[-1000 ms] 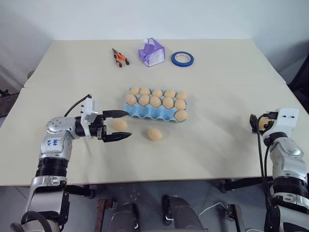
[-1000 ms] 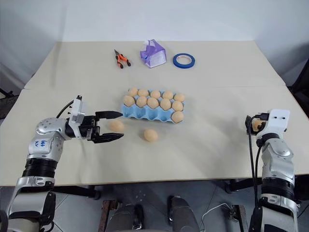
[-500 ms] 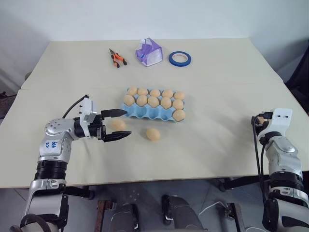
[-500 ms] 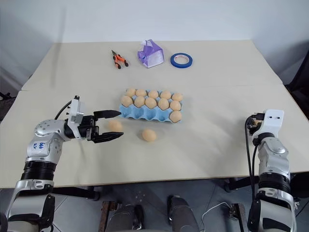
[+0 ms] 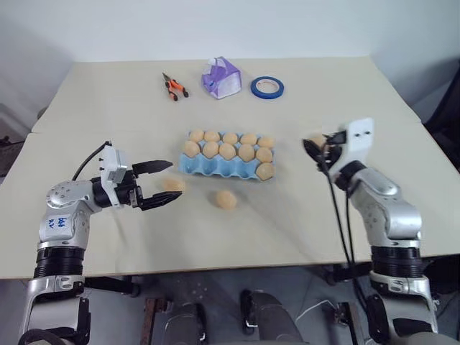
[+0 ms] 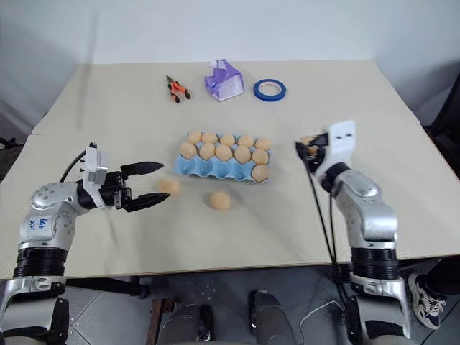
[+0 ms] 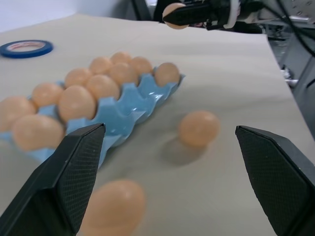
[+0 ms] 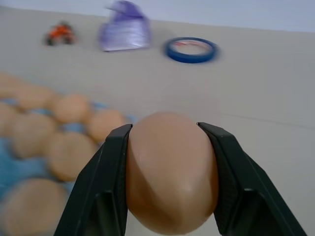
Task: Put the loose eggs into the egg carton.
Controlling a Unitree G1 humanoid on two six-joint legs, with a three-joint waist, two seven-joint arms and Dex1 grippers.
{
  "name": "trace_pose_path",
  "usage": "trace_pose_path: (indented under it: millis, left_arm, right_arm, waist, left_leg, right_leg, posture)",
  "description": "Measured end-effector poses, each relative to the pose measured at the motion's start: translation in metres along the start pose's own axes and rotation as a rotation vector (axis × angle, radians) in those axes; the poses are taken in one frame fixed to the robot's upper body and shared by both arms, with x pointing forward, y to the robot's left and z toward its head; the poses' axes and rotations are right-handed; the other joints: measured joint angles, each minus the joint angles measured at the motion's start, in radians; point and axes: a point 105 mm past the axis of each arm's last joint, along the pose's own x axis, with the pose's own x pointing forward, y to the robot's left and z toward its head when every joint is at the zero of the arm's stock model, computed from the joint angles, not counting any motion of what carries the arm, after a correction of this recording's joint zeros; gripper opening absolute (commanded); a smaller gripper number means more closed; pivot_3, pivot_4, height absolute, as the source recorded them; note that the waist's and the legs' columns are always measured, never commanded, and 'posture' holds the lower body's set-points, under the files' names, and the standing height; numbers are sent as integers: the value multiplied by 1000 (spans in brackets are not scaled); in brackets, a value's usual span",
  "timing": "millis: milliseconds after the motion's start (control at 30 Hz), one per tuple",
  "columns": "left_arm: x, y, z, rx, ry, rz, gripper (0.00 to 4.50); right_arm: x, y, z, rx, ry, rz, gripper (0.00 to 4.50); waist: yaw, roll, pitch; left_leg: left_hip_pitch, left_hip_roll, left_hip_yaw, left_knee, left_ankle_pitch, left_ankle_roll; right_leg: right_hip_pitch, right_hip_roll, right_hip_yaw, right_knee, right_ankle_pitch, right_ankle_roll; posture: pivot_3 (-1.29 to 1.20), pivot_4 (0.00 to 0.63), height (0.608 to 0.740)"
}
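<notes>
Eggs are the job here, and one egg (image 8: 171,171) sits pinched between the two fingers of the right gripper (image 5: 316,144), up in the air beside the blue egg carton (image 5: 215,166). It looks ready to go over an empty cup and be let down gently. The left gripper (image 5: 157,185) stands wide open by two loose eggs (image 5: 226,199) on the table (image 5: 345,93) near the carton.
</notes>
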Motion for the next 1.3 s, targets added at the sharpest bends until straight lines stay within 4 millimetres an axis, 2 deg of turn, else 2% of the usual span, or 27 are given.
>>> trace_pose_path:
  millis: [133,200,267,433,567,733,867,1000,1167,1300]
  left_arm:
    - [-3,2,-1,-3,0,27,4500]
    - [-3,1,0,3,-1,30,4500]
    - [-3,0,1,8,-2,31,4500]
    - [-7,-2,-2,-1,2,48,4500]
    - [-10,-1,2,15,-3,61,4500]
    - [-15,-1,-1,3,3,90,4500]
    - [-17,0,-1,4,1,104,4500]
    - [-16,1,0,9,-1,108,4500]
    - [-15,2,3,20,-6,109,4500]
    - [-14,2,4,24,-10,108,4500]
  right_arm:
    - [23,65,-3,4,28,213,1695]
    - [32,82,-5,-1,43,262,1695]
    - [40,90,-11,-10,60,278,1695]
    - [51,87,-32,-32,123,264,1695]
    - [52,88,-33,-39,128,277,1695]
    - [47,85,-31,-57,119,280,1695]
    - [41,85,-35,-55,142,291,3071]
    - [39,87,-31,-64,137,314,4464]
    - [36,83,-30,-81,148,315,4464]
    - [26,78,-22,-119,141,333,4464]
  waist:
    - [0,0,0]
    - [0,0,0]
    - [2,0,0]
    - [1,0,0]
    - [-1,0,0]
    - [-3,0,0]
    - [-1,0,0]
    - [-2,0,0]
    - [-2,0,0]
    - [0,0,0]
  left_leg:
    - [-2,0,0,0,-1,1]
    - [-3,0,0,0,-1,1]
    - [-3,-1,0,0,-2,2]
    - [-4,-1,0,0,-2,2]
    - [-4,-1,0,-1,-2,2]
    - [-4,0,-1,-1,-2,1]
    - [-4,-1,-1,-1,-2,1]
    - [-4,-1,-1,-1,-2,1]
    - [-4,-1,-1,-1,-2,2]
    - [-4,-1,-1,-3,-3,2]
  right_leg:
    - [-1,-2,-2,0,0,-1]
    - [-2,-2,-3,-1,0,-1]
    - [-2,-3,-4,-1,0,-1]
    - [-2,-3,-4,-3,0,-1]
    - [-2,-3,-4,-3,0,-1]
    - [-2,-3,-4,-3,0,-1]
    - [-2,-4,-4,-3,0,-1]
    - [-2,-3,-4,-3,0,-1]
    - [-2,-4,-5,-4,0,-1]
    - [-2,-3,-5,-6,0,-1]
  posture:
    - [0,150,740]
    - [0,150,740]
    - [0,150,740]
    - [0,150,740]
    - [0,150,740]
    - [0,150,740]
    - [0,150,740]
    - [0,150,740]
    - [0,150,740]
    - [0,150,740]
